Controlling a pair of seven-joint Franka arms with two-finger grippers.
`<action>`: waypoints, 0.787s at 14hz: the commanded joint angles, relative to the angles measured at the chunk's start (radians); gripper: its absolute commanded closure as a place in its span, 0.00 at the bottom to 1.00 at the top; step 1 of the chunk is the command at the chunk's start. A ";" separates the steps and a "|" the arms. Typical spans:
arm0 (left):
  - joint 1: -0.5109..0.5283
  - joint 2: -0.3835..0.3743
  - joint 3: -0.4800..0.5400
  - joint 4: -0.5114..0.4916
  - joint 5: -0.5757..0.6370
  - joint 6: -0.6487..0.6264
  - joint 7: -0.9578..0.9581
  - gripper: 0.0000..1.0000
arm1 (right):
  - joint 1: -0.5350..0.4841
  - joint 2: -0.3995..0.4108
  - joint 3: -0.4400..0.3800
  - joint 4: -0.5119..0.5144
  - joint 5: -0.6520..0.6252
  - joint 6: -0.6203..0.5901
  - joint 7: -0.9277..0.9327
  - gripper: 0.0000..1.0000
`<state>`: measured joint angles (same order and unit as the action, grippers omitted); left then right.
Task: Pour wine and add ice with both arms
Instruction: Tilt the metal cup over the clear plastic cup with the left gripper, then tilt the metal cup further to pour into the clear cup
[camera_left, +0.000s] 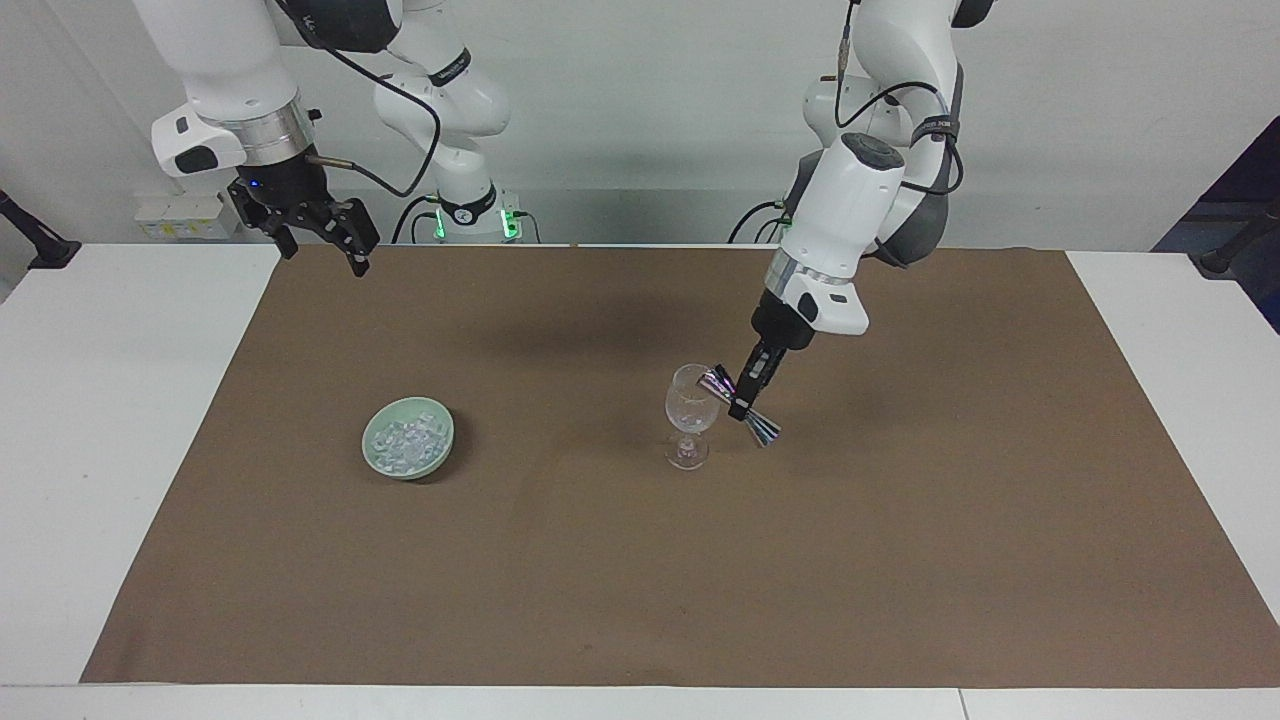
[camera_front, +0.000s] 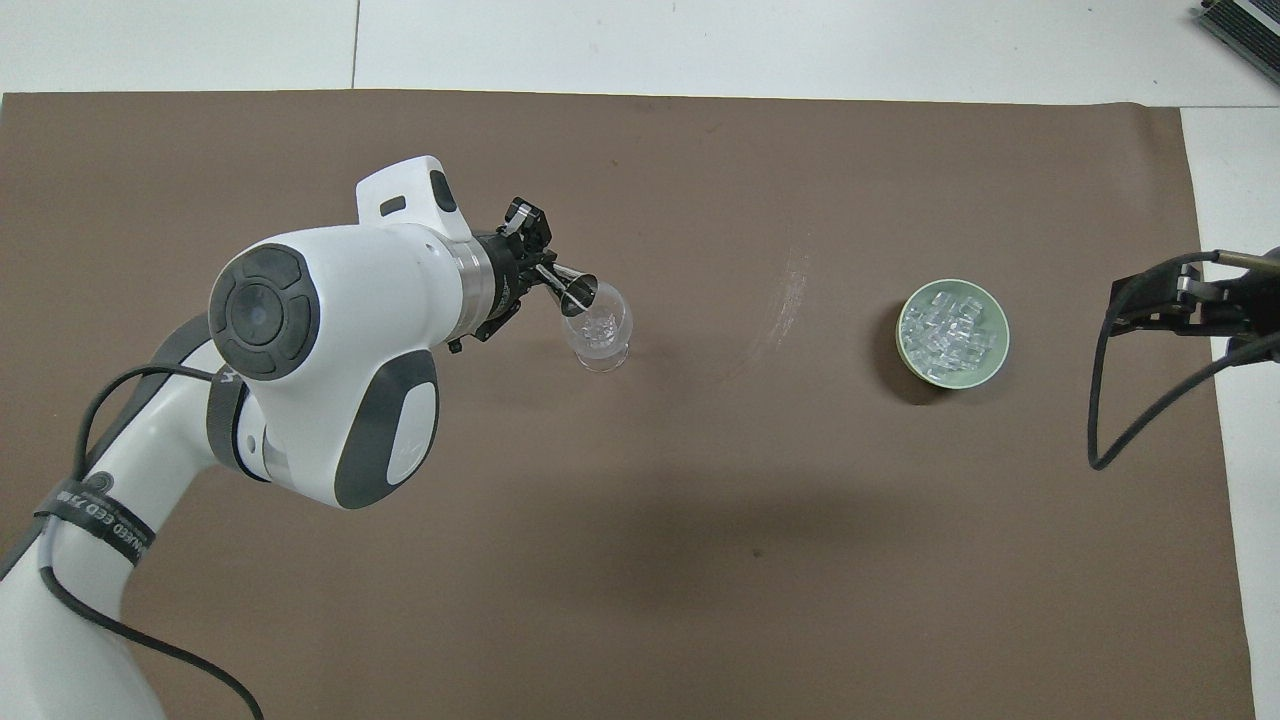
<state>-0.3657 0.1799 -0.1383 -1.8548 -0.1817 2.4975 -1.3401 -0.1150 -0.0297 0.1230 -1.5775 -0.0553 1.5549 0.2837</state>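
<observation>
Sitting on a brown mat (camera_left: 640, 560) over the white counter (camera_left: 110, 420), toward the right arm's end: a pale green bowl (camera_left: 408, 451) (camera_front: 952, 333) heaped with ice (camera_left: 405, 442) (camera_front: 948, 326). Standing upright near the mat's middle, well apart from the bowl: a clear stemmed glass (camera_left: 690, 412) (camera_front: 598, 330), with something clear and glinting inside, not identifiable. Tilted over the glass's rim: a shiny double-ended metal measuring cup (camera_left: 740, 404) (camera_front: 570, 288), pinched at its narrow waist by the left gripper (camera_left: 748, 392) (camera_front: 535, 280), long axis slanting, upper mouth at the rim, lower end pointing down toward the left arm's end. Waiting high above the mat's edge at the right arm's end: the right gripper (camera_left: 322, 243) (camera_front: 1165, 308), fingers spread. Nothing but bare mat between bowl and glass.
</observation>
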 joint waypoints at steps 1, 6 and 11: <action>-0.022 -0.005 0.017 -0.012 0.019 0.027 0.004 1.00 | -0.015 -0.016 0.006 -0.021 0.014 0.019 -0.034 0.00; -0.022 -0.005 0.017 -0.012 0.070 0.029 0.003 1.00 | -0.015 -0.016 0.006 -0.021 0.014 0.019 -0.035 0.00; -0.032 -0.005 0.017 -0.012 0.116 0.027 0.001 1.00 | -0.015 -0.015 0.006 -0.021 0.014 0.034 -0.037 0.00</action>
<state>-0.3724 0.1804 -0.1380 -1.8548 -0.1000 2.5029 -1.3384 -0.1150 -0.0297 0.1230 -1.5775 -0.0553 1.5617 0.2837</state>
